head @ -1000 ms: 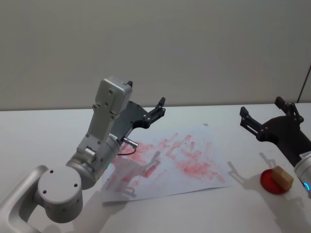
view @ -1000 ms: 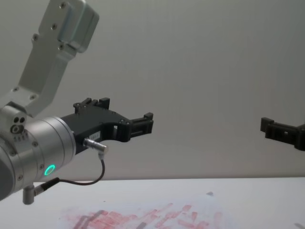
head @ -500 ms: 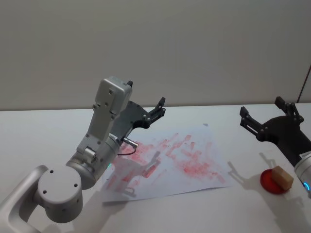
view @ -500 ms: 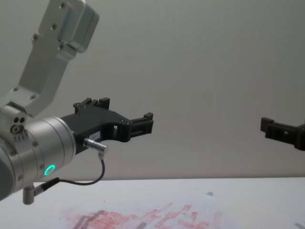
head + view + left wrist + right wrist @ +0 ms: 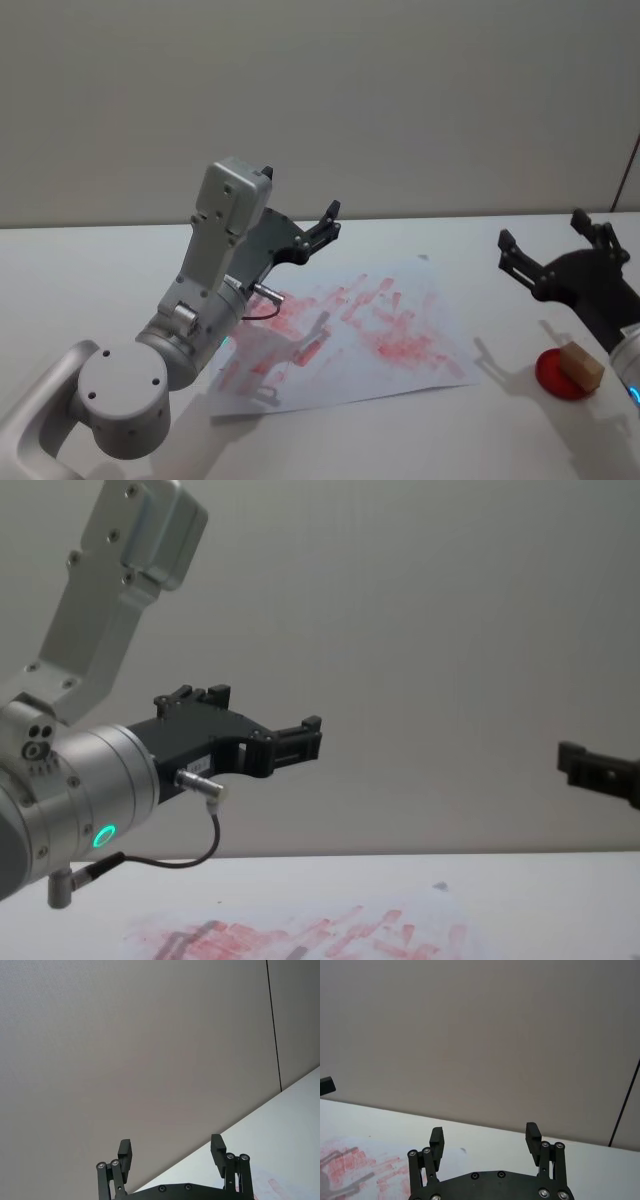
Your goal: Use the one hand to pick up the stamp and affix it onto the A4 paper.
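Note:
The stamp (image 5: 582, 363), a pale tan wooden block, rests on a red round pad (image 5: 553, 376) at the table's right side. My right gripper (image 5: 548, 238) hovers open just above and behind it, holding nothing; its spread fingers also show in the right wrist view (image 5: 484, 1135) and at the right edge of the chest view (image 5: 598, 770). The A4 paper (image 5: 350, 330), covered in red prints, lies mid-table (image 5: 300, 935) (image 5: 350, 1160). My left gripper (image 5: 328, 222) is raised over the paper's far left part, open and empty (image 5: 170, 1150) (image 5: 300, 738).
The white table (image 5: 90, 270) runs to a plain grey wall. My left arm's large silver joints (image 5: 125, 400) stand over the table's near left. A thin dark seam runs down the wall at the far right.
My right gripper has shifted a little to the right and lower, closer over the stamp. The left arm, the paper and the stamp have not moved.

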Robot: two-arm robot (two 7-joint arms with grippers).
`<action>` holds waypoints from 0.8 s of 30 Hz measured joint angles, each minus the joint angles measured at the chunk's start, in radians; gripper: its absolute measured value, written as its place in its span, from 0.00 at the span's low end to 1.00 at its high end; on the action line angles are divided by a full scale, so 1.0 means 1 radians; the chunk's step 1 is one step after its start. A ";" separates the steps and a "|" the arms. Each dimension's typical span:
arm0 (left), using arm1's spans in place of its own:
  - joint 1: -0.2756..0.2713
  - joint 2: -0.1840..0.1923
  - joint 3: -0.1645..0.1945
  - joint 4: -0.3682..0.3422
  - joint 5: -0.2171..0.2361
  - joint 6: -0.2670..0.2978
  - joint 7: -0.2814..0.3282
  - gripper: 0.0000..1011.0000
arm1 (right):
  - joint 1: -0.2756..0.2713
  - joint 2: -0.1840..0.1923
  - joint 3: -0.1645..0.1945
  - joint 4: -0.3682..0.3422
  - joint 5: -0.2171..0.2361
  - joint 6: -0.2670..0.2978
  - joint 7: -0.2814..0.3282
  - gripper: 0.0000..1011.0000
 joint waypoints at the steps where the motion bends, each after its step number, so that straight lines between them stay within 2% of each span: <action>1: 0.000 0.000 0.000 0.000 0.000 0.000 0.000 0.99 | -0.011 0.004 0.000 -0.010 0.002 0.010 -0.010 0.99; 5: 0.000 0.000 0.000 0.000 0.000 0.000 0.000 0.99 | -0.039 0.014 0.002 -0.033 0.007 0.032 -0.036 0.99; 16: 0.000 0.000 0.000 0.000 0.000 0.000 0.000 0.99 | -0.158 0.062 0.017 -0.124 0.027 0.127 -0.141 0.99; 24: 0.000 0.000 0.000 0.000 0.000 0.000 0.000 0.99 | -0.207 0.088 0.031 -0.156 0.033 0.180 -0.183 0.99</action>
